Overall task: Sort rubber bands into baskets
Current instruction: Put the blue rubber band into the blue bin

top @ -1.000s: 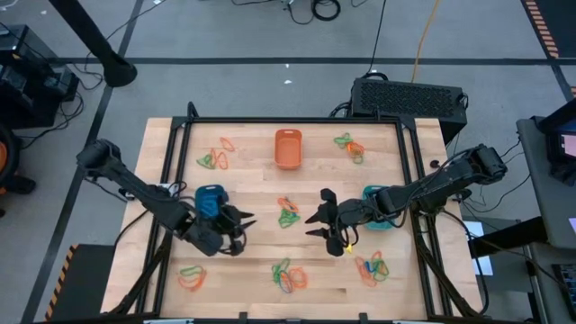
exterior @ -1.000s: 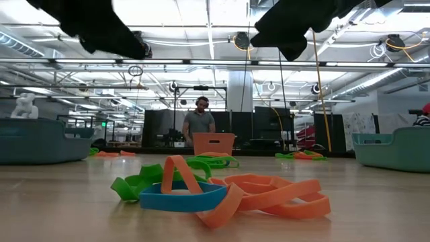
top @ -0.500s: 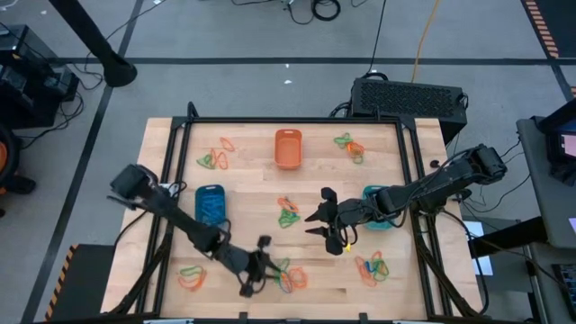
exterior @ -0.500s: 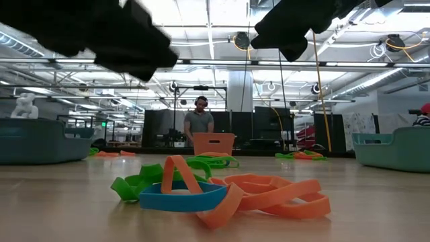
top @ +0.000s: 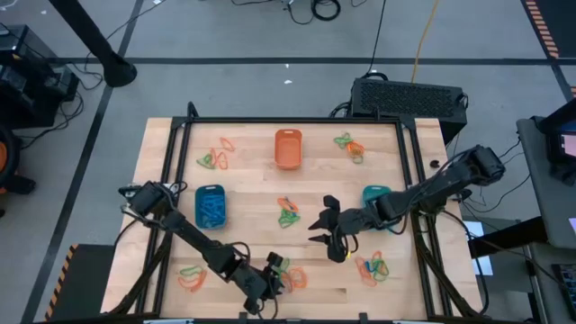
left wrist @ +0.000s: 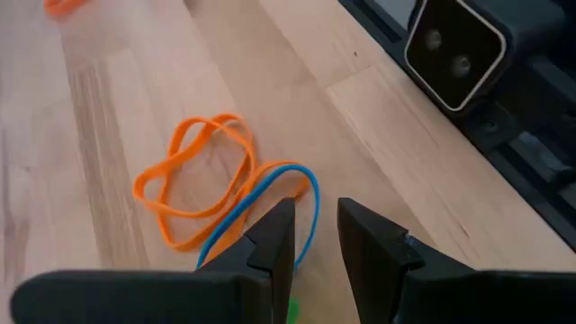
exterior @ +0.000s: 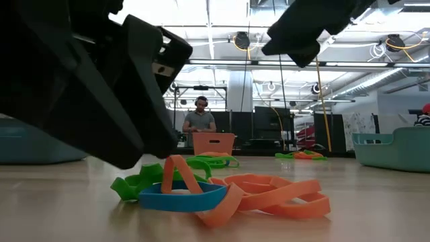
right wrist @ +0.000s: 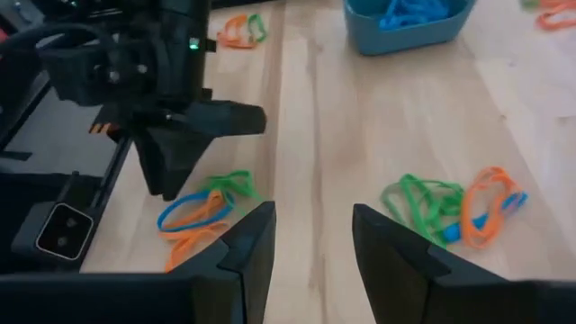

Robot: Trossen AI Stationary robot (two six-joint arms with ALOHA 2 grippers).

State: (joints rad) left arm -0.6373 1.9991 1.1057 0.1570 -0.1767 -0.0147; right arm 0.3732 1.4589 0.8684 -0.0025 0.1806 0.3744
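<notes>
Left pincer [top: 274, 274] sits low at the near edge of the worktop [top: 252, 193], right at the front-centre tangle of rubber bands [top: 290, 275]; its fingers [left wrist: 274, 236] are parted by a narrow gap w/ nothing between them, tips just short of a blue band [left wrist: 301, 193] lying against an orange loop [left wrist: 193, 171]. Right pincer [top: 328, 236] hovers near mid-worktop, fingers [right wrist: 256, 236] spread & empty, w/ a green/orange/blue cluster [right wrist: 450, 209] on the wood just beyond it and the front-centre tangle [right wrist: 202, 211] beside the other arm. Blue basket [top: 211, 206] left of centre holds blue bands; orange basket [top: 287, 148] at the far side; teal basket [top: 374, 200] partly under the right arm. Other band piles: far left [top: 214, 158], far right [top: 350, 147], centre [top: 288, 212], near left [top: 191, 277], near right [top: 371, 267]. A person [exterior: 199, 121] stands in the room beyond
</notes>
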